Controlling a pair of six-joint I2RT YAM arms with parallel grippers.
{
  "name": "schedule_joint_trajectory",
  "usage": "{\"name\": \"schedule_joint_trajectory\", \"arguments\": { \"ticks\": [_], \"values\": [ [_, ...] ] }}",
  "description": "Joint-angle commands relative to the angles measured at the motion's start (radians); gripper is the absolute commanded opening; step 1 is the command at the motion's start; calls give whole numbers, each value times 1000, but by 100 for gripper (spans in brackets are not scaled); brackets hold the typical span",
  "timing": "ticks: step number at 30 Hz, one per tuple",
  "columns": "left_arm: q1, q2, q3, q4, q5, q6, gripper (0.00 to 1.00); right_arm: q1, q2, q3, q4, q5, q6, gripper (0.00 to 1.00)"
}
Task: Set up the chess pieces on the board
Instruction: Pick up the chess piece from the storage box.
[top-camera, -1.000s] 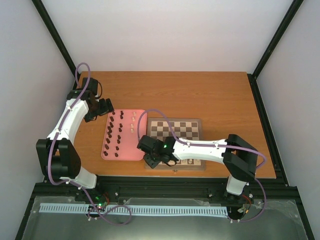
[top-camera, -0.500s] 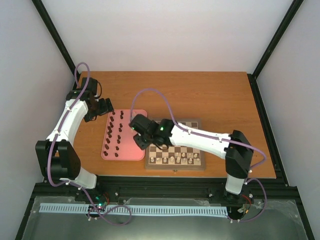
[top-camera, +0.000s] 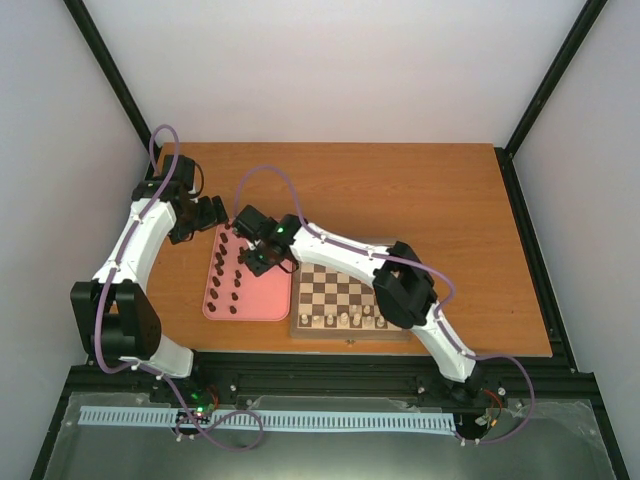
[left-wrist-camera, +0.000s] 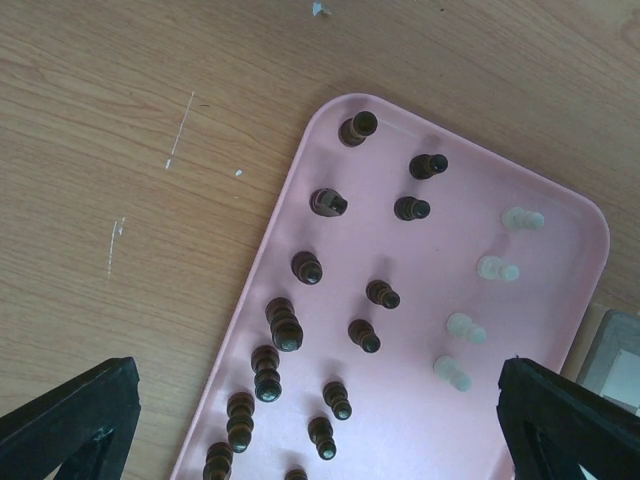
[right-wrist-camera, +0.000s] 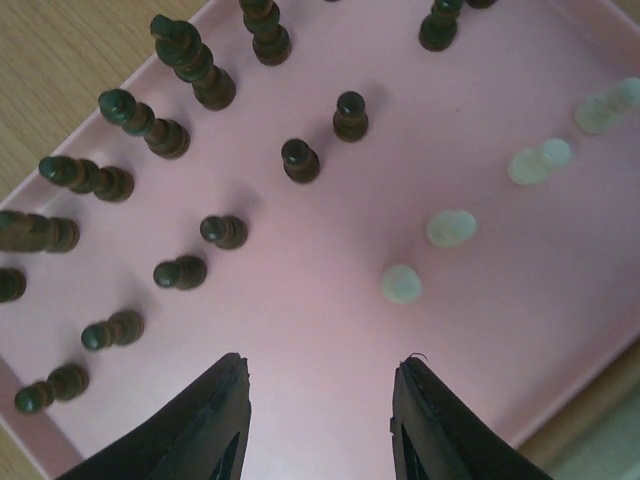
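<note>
hovering over the pink rounded-corner plastic tray (right-wrist-camera: 520, 330), my right gripper (right-wrist-camera: 320, 372) has its two black fingers (right-wrist-camera: 215, 420) apart, with only bare tray floor between them. just beyond the fingertips stands one of four small cream-white peg-like chessmen (right-wrist-camera: 401, 284), which run in a line along the tray's right side. the tiny dark brown peg-like chessmen (right-wrist-camera: 300, 160) stand in loose columns over the tray's middle and left. my left gripper (left-wrist-camera: 315, 385) hangs above the tray's far left corner, its jaws spread wide and gripping nothing. the tray lies on the brown wooden table (top-camera: 400, 190), just left of the small square wooden chessboard (top-camera: 345, 290) with dark and cream checks. their edges run side by side, and i cannot tell whether they touch. on the board, a row of cream-white chessmen (top-camera: 350, 319) stands along the near edge. my right arm reaches across the board's far left corner to get to the tray.
</note>
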Motion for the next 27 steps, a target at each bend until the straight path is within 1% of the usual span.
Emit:
{"name": "schedule_joint_trajectory", "arguments": {
  "ticks": [1,9,27],
  "values": [
    [-3,-33,-4,8,18,11,100,-8,86,105,-59,-30,-1,40],
    [-2,-29,-9,15,26,9,100,-38,169,187,-113,24,35,42],
    [-3,-5,-3,14,18,10,100,-82,269,289,-117,-63,-6,41]
  ]
}}
